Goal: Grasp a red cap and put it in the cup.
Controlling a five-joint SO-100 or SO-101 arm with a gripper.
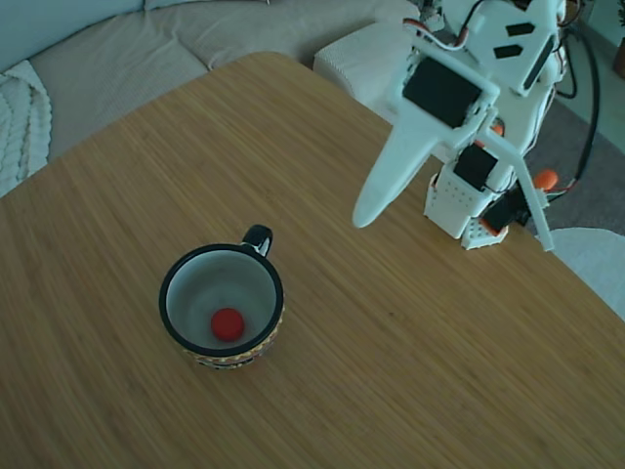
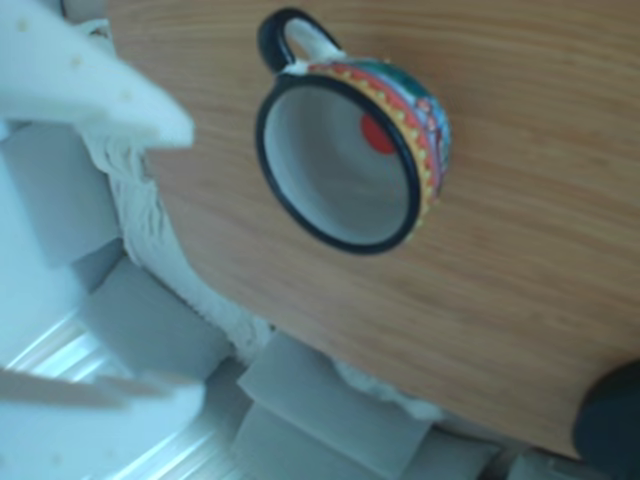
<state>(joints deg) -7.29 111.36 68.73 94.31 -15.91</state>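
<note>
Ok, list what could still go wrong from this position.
1. The red cap already lies inside the cup, so little is left to fail; a sweep of the arm back over the table could knock the cup and spill it.
2. The gripper is open and raised, with one long finger pointing toward the cup, so a low retreat might catch the rim or the handle.

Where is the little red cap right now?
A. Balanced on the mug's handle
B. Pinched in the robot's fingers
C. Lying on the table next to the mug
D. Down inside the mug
D. The red cap lies on the pale bottom inside the cup, while the gripper is raised away from it, open and empty.
</note>
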